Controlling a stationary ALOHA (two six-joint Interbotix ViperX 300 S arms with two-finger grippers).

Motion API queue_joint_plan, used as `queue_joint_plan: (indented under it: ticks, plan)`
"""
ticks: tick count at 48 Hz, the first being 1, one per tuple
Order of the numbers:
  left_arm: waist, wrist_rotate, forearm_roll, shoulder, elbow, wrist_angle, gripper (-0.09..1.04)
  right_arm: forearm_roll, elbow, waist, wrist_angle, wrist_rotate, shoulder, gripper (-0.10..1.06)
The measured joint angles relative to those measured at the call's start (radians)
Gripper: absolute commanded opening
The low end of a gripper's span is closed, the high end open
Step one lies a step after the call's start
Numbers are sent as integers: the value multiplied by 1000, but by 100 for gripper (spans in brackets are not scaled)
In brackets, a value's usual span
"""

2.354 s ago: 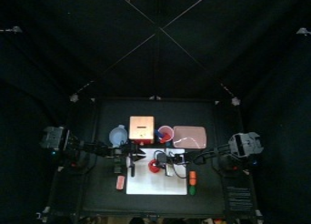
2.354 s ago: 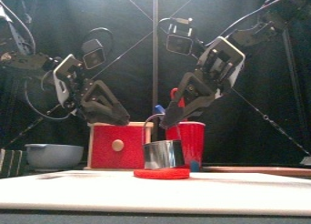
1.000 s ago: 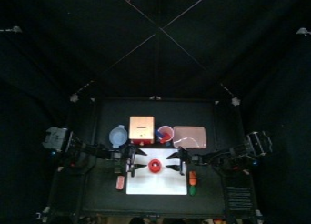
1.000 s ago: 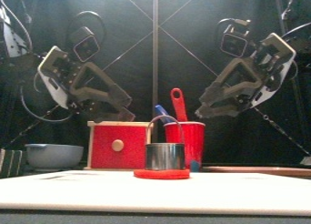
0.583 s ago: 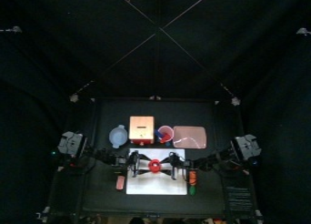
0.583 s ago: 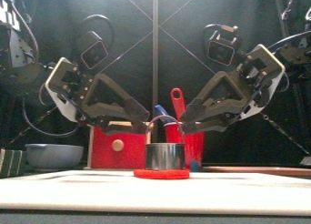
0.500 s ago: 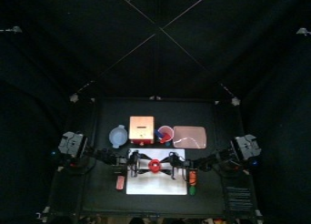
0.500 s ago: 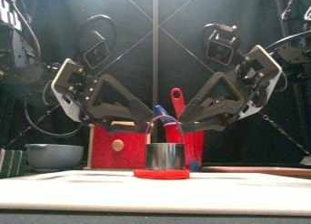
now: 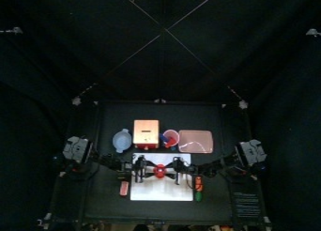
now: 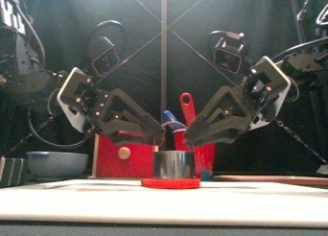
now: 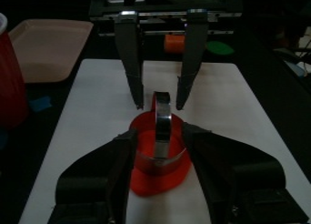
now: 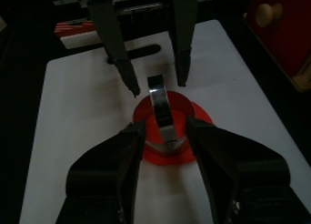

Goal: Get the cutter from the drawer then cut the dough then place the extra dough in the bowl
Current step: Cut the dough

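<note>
— While both arms hang over the white cutting board (image 9: pixel 163 190), where's the cutter (image 10: pixel 174 164)?
— It stands upright on the red dough (image 10: pixel 171 182), mid-board, flat metal handle up; the disc lies flat under it
— And the grippers?
— The left gripper (image 10: pixel 153 136) & right gripper (image 10: pixel 193 137) tilt in from their own sides, tips just above the cutter, near its handle; each has jaws spread, nothing held; wrist views show each pair straddling cutter & dough
— Rest of the table?
— Behind the board, left to right: blue-grey bowl (image 9: pixel 122 139); wooden box (image 10: pixel 125 153) w/ red drawer front; red cup (image 10: pixel 202 149) w/ blue knife (image 10: pixel 168 116) & red knife (image 10: pixel 187 106); pink tray (image 9: pixel 197 140)
</note>
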Motion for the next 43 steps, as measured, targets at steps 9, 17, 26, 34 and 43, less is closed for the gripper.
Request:
queue_joint_plan:
  ticks: [9, 17, 26, 34, 43]
  plan:
    - [-3, 0, 0, 14, -9, 0, 78, 0, -3, 2, 2, 0, 3, 73]
    - [-6, 0, 0, 14, -9, 0, 71, -2, -3, 0, 2, 0, 5, 72]
    - [-9, 0, 0, 14, -9, 0, 67, 0, -6, 2, 3, 2, 11, 72]
    - [-11, -3, 0, 25, -9, 2, 67, 0, -9, 2, 3, 0, 17, 72]
    - [-11, -3, 0, 28, -11, 2, 67, 0, -9, 2, 14, 2, 18, 72]
